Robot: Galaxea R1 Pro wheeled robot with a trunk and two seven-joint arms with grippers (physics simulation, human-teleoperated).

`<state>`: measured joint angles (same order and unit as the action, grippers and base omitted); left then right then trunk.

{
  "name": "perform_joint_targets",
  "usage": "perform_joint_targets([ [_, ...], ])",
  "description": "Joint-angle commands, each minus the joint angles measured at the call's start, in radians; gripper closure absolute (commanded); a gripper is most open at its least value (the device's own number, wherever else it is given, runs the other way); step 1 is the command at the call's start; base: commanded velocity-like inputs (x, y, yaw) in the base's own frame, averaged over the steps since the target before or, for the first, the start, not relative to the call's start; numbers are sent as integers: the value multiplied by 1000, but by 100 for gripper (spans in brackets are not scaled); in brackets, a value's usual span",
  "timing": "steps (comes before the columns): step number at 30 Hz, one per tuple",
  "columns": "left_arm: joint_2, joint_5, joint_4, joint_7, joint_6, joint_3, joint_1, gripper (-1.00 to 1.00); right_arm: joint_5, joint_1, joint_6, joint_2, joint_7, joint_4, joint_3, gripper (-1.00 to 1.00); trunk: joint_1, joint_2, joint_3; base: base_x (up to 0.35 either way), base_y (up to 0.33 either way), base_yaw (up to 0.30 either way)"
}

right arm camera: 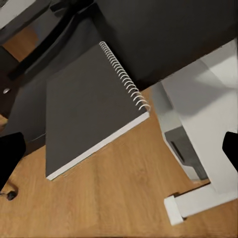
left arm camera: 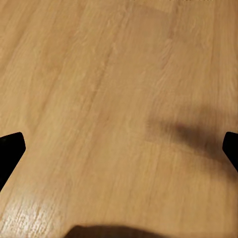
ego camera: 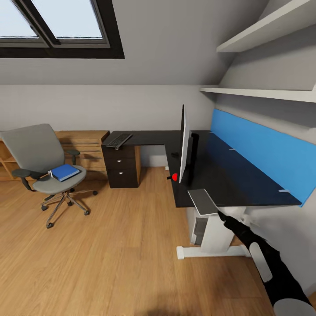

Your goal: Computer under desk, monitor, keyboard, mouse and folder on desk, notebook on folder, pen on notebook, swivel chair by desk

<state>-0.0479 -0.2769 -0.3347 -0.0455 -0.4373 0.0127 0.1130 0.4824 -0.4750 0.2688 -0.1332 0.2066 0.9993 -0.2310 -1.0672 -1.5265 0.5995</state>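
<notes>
Right end effector (ego camera: 218, 212) beside notebook (ego camera: 202, 201) overhanging desk (ego camera: 245, 184) edge.

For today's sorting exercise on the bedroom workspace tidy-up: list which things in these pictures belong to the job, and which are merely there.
Belong to the job:
desk
monitor
keyboard
swivel chair
folder, on the chair seat
notebook, overhanging the desk edge
computer, under the desk

Merely there:
wooden dresser
wall shelves
skylight window
</notes>
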Motion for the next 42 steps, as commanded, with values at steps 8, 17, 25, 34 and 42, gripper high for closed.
perform_joint_targets([
  [8,0,1,0,-5,-3,1,0,-100,123,-1,7,-1,4,-53,-40,-100,0,0,1,-1,1,0],
  [17,-1,1,0,-5,-3,1,0,-100,156,-1,46,-2,5,-64,-80,-100,-15,-28,13,0,0,0],
  [25,-1,1,0,-6,-3,1,0,-100,162,-1,93,-2,30,-65,-127,-100,-46,-84,39,0,0,0],
  [34,-1,1,0,-6,-3,1,0,-100,163,-1,152,-2,125,-65,-152,-100,-80,-147,67,0,0,0],
  [42,-3,1,1,-5,-3,1,0,-100,163,-1,201,-2,256,-66,-156,-100,-88,-161,73,0,0,0],
])
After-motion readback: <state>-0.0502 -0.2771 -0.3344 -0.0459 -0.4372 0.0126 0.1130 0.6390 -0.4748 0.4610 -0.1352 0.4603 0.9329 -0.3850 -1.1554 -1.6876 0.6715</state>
